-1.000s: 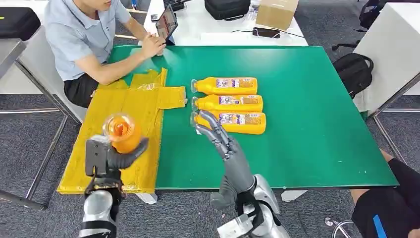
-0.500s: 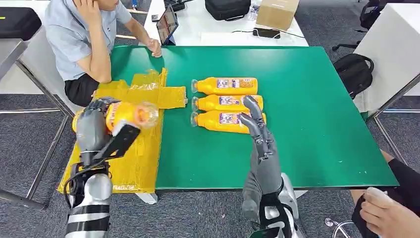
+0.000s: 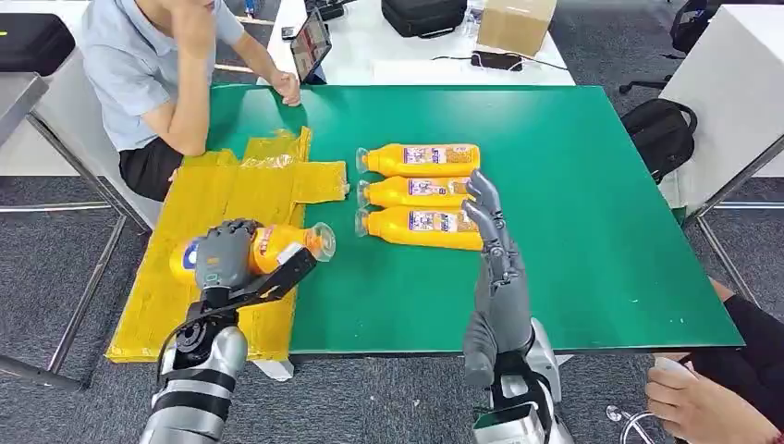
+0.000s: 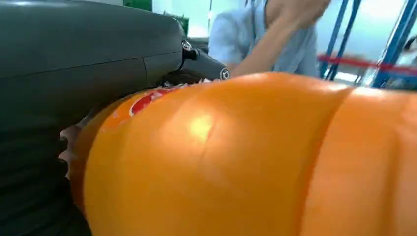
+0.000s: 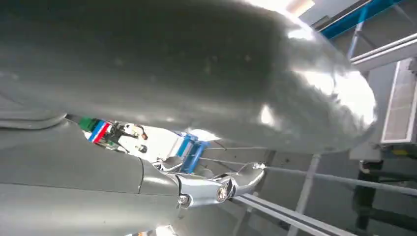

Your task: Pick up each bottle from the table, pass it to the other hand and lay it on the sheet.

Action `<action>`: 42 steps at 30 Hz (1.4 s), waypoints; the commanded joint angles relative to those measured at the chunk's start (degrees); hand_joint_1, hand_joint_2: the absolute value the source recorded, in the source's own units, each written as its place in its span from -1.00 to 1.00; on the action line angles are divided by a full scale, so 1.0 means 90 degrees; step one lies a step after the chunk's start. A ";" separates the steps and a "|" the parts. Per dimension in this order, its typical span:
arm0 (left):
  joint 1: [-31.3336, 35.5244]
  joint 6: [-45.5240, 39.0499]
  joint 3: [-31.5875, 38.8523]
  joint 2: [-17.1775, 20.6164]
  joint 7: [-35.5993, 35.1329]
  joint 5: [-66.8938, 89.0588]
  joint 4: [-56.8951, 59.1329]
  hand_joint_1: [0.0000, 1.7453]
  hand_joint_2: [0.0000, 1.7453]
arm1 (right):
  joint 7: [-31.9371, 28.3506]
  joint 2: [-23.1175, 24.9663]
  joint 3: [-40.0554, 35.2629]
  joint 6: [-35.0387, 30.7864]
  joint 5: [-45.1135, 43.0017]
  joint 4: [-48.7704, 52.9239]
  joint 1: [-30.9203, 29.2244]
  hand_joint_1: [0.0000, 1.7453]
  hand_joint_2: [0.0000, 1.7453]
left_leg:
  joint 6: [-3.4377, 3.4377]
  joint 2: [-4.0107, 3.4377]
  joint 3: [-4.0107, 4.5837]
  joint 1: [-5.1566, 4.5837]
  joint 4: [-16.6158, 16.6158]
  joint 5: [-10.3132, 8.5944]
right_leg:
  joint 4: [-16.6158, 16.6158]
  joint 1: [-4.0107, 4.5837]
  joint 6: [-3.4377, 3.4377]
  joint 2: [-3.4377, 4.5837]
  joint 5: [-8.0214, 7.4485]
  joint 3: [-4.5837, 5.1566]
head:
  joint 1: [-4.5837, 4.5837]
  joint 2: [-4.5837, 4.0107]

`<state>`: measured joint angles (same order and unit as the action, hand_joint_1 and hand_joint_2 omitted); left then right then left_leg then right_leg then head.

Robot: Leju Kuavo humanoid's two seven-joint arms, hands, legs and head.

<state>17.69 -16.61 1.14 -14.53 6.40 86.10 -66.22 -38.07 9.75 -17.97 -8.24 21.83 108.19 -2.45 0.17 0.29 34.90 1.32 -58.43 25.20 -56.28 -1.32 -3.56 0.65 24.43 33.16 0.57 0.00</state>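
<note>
Dark fingers [image 3: 225, 242] of the left hand [image 3: 226, 264] wrap around an orange plastic juice bottle [image 3: 262, 249], lying sideways over the near part of the crinkled yellow sheet [image 3: 222, 199], clear cap pointing right. The right hand [image 3: 492, 242] stands raised with fingers straight and slightly apart, empty, above the nearest of three orange bottles in a row [image 3: 421, 194] on the green table [image 3: 592, 213].

left hand [image 3: 225, 259] over the sheet [image 3: 222, 199], bottle [image 3: 268, 248] in it lying sideways, cap toward the right hand [image 3: 490, 242]. three bottles [image 3: 421, 197] lie in a row just beyond the right hand on the table [image 3: 592, 231]. person [image 3: 157, 74] behind the sheet.
</note>
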 commanded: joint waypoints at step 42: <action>-0.0672 0.4198 -0.0363 0.1107 0.2614 -0.5917 0.1074 -1.00 -1.00 | -0.0214 -0.0744 -0.0331 -0.0588 -0.0940 -0.1804 -0.0826 -1.00 -1.00 | -0.0012 0.0004 -0.0126 -0.0009 0.0025 -0.0005 | 0.0020 -0.0001 0.0017 -0.0001 -0.0005 -0.0136 | 0.0000 0.0000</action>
<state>20.46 12.83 2.12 -9.47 32.11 48.12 -45.54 -38.07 6.23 -17.79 -12.90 14.10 96.19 -6.84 0.14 0.87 33.66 1.26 -58.36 25.27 -56.21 -1.35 -3.61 0.20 24.66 31.66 0.57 0.00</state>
